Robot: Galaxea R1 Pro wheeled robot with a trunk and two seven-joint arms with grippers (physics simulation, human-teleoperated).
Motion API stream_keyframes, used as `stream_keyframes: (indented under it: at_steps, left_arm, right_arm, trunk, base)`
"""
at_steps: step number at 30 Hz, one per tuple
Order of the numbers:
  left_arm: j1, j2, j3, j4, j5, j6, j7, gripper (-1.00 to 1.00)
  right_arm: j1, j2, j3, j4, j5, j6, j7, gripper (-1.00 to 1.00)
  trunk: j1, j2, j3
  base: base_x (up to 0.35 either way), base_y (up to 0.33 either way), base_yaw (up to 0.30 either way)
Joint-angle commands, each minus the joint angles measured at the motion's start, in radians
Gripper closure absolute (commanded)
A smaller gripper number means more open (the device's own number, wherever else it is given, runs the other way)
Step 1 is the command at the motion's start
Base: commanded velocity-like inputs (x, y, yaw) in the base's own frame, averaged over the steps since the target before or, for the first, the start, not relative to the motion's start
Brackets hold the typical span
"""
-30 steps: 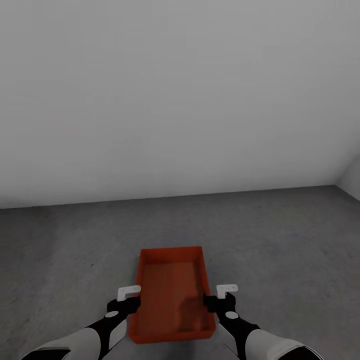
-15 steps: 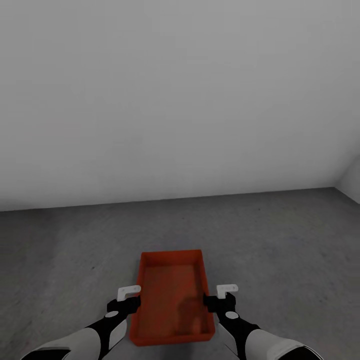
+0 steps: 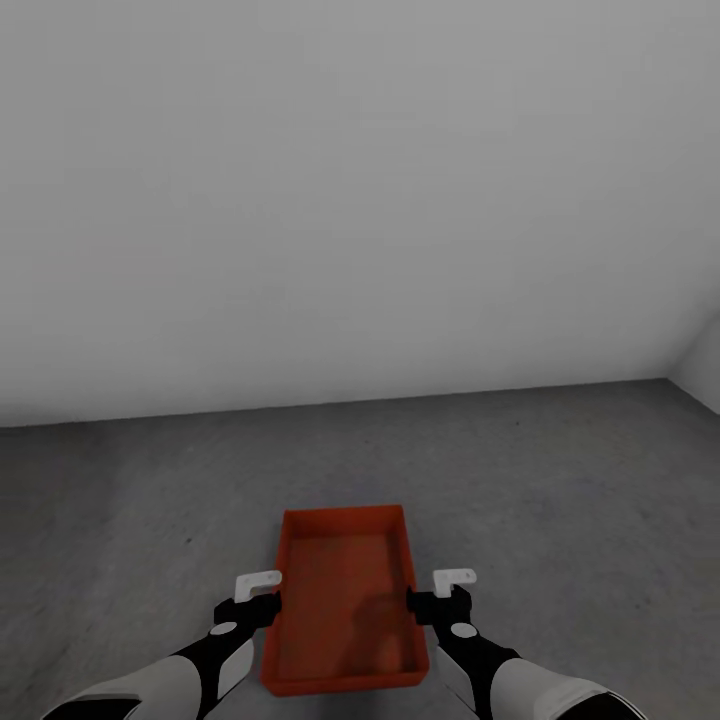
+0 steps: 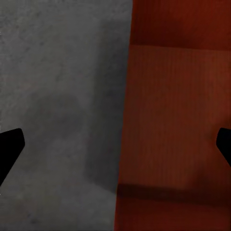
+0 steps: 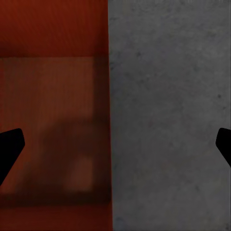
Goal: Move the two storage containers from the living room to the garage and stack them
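At six o'clock on the floor (image 3: 560, 480), the container (image 3: 345, 600) sits between the left gripper (image 3: 257, 593) and right gripper (image 3: 440, 590), both spread wide astride its walls, so a careless lift could tip it.

A plain pale grey wall (image 3: 350, 200) occupies the upper half of the head view. A second wall (image 3: 700, 365) meets it at a corner at the right edge of the frame. The floor (image 3: 560, 480) is dark grey, rough and concrete-like, covering the lower half. Lighting is even and diffuse.
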Motion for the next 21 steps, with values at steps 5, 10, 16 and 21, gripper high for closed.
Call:
stream_keyframes:
  at_steps: [5, 10, 16, 21]
  left_arm:
    - [-0.001, 0.0, 0.002, 0.001, 0.006, -0.004, 0.0, -1.0]
    - [-0.001, 0.0, 0.002, 0.001, 0.006, -0.004, 0.0, -1.0]
    - [-0.001, 0.0, 0.002, 0.001, 0.006, -0.004, 0.0, -1.0]
    - [-0.001, 0.0, 0.002, 0.001, 0.006, -0.004, 0.0, -1.0]
  right_arm:
    - [-0.001, 0.0, 0.009, 0.001, -0.009, -0.003, -0.003, -1.0]
    - [-0.001, 0.001, 0.009, 0.001, -0.009, -0.003, -0.003, -1.0]
    - [-0.001, 0.0, 0.009, 0.001, -0.009, -0.003, -0.003, -1.0]
    - [-0.001, 0.0, 0.009, 0.001, -0.009, -0.003, -0.003, -1.0]
  trunk:
    - [-0.019, 0.035, 0.015]
    - [-0.039, 0.07, 0.031]
    - [-0.062, 0.112, 0.049]
    - [-0.081, 0.147, 0.065]
  base:
    - [0.0, 0.0, 0.0]
    - [0.0, 0.0, 0.0]
    - [0.0, 0.0, 0.0]
    - [0.0, 0.0, 0.0]
